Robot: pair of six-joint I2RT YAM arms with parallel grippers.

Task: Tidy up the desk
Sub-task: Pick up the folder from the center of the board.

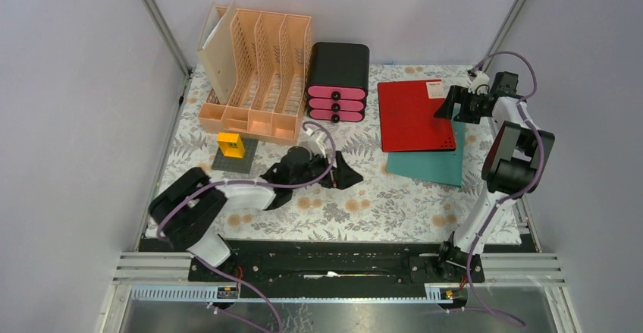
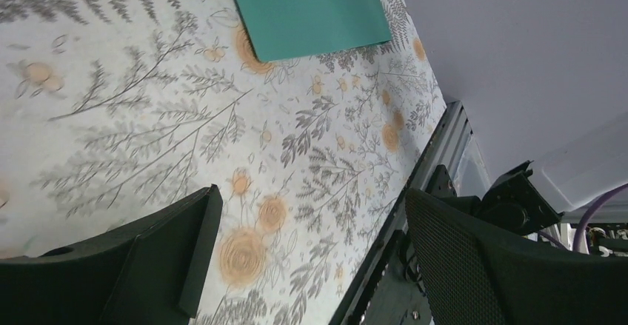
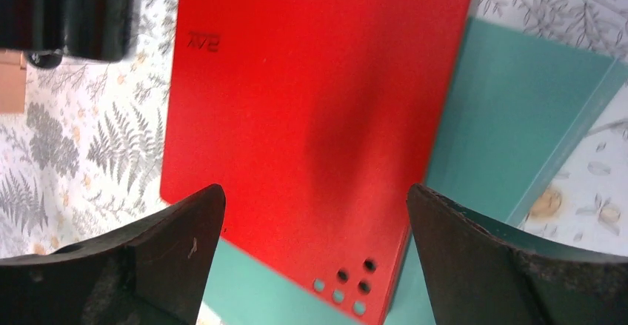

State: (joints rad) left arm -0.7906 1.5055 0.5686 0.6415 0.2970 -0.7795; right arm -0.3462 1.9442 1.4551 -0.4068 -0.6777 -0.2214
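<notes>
The desk is a cloth with grey ferns and orange flowers. A red folder lies at the right back, on top of a teal folder. My left gripper is open and empty, low over the middle of the cloth, with the teal folder ahead of it. My right gripper is open and empty just above the red folder's right edge. In the right wrist view its jaws straddle the red folder, with the teal folder beneath.
An orange slotted file rack stands at the back left, holding a beige folder. A black drawer box with pink fronts is beside it. A yellow block sits on a grey plate. The metal frame borders the desk.
</notes>
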